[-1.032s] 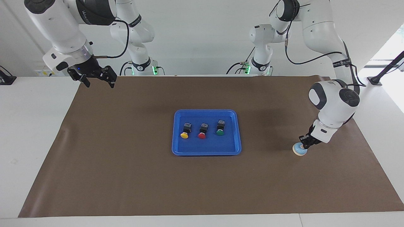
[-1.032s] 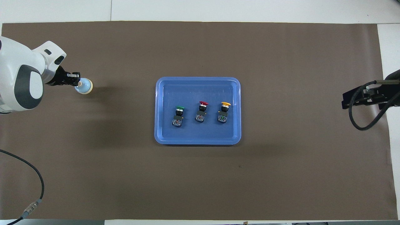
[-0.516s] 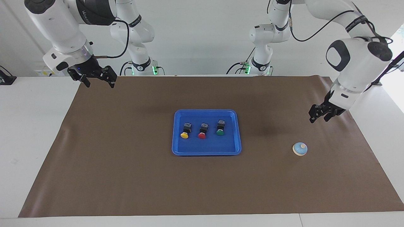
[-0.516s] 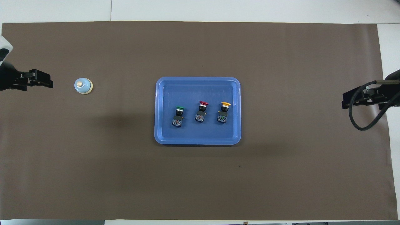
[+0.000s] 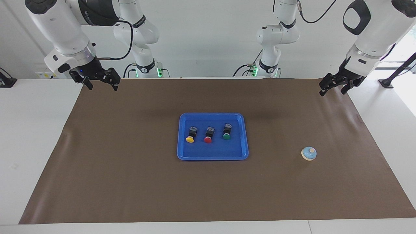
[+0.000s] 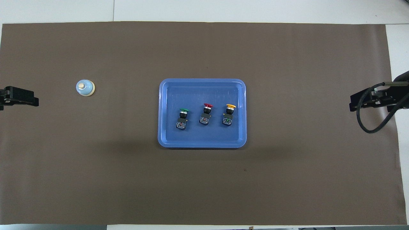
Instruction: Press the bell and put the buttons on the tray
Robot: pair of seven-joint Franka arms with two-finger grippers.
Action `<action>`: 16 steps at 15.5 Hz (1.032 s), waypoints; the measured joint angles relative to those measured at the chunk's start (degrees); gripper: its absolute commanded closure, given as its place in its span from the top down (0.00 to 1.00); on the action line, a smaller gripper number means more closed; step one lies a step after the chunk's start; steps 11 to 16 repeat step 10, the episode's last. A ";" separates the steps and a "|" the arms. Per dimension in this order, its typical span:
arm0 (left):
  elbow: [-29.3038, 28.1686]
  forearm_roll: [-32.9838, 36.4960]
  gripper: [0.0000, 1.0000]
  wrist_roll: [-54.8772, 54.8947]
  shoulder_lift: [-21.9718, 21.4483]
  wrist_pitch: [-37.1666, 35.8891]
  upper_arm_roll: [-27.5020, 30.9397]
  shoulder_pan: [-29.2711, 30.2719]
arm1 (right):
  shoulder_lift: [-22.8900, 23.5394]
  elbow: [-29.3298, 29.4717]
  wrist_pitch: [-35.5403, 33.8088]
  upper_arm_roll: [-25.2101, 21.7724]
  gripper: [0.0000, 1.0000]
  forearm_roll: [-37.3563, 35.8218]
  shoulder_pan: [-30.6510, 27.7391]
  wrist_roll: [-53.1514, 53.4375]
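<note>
Lifted clear of the bell [image 5: 308, 153] since a second ago: left gripper [image 5: 332, 87], then pressing on the knob, now raised over the mat [image 5: 130, 182] edge at the left arm's end, close to the robots' side. Fingers spread apart, nothing between them. Seen from overhead only as a black tip [image 6: 19, 96] at the frame's edge.

Bell unmoved, upright on the mat, alone, well apart from the tray [image 5: 182, 155] toward the left arm's end of the table. Blue dome, cream ring, cream knob on top [image 6: 85, 87].

Right gripper [image 5: 101, 81] unchanged over the mat corner at the right arm's end, waiting, fingers spread, holding nothing. Overhead, partly in view with a looped black cable [image 6: 372, 100].

Tray at mid-table, lying flat, long sides along the table. Inside it, three buttons in a row, each on its side with cap pointing away from the robots: yellow button [image 5: 191, 134] toward the right arm's end, red button [image 5: 209, 135] in the middle, green button [image 5: 227, 131] toward the left arm's end. Not touching one another, nor the rim. Same places as before.
</note>
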 measured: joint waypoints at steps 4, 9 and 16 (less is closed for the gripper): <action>3.05 0.00 1.00 0.00 0.83 -3.71 -0.05 0.05 | 0.00 0.00 0.00 0.00 1.00 0.00 0.00 0.00; 3.35 0.00 1.00 0.00 1.31 -4.09 -0.08 0.05 | 0.00 0.00 0.00 0.00 1.00 0.00 0.00 0.00; 3.36 0.00 1.00 0.00 1.37 -4.09 -0.08 0.05 | 0.00 0.00 0.00 0.00 1.00 0.00 0.00 0.00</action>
